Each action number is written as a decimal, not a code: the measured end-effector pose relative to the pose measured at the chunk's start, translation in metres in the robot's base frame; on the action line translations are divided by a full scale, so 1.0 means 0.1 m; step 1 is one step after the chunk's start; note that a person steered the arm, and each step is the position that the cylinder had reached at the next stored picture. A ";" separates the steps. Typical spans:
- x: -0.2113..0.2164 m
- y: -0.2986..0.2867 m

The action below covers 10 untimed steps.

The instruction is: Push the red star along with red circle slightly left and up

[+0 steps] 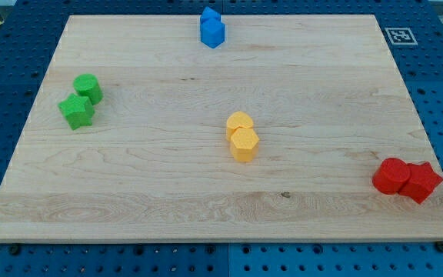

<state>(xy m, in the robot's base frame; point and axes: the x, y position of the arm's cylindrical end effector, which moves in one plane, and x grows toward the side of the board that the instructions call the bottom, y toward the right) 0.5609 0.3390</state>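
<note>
**Red pair waiting at the worktop's near right corner**

Red blocks are sitting closest to the camera, down at about four o'clock on the worktop. You are looking at the red circle on the view's left of the pair and the red star on its right, the two touching and lying just beside the board's right edge.

You are not seeing my tip anywhere in this view, and this rig is carrying no jaws at all, so nothing is being held and no opening can be reported.

Elsewhere, two yellow blocks are resting together near the centre, two green blocks are sitting at nine o'clock, and two blue blocks are standing at twelve o'clock. All are well apart from the red pair.

Judging by looks, both red pieces are small, rigid and light, likely sliding easily on the smooth wood. They are also prone to pivoting or splitting apart if you are pressing off-centre. Since the push is heading towards ten o'clock, you are best meeting the star on its four o'clock face, so that it is driving the circle ahead of it. Room is tight there, with the board's edge close behind the star, so approach slowly and push gently.
</note>
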 end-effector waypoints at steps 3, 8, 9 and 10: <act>0.06 -0.62; 0.06 -1.28; 0.06 -1.31; 0.06 -1.33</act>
<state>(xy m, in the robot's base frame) 0.5668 0.2062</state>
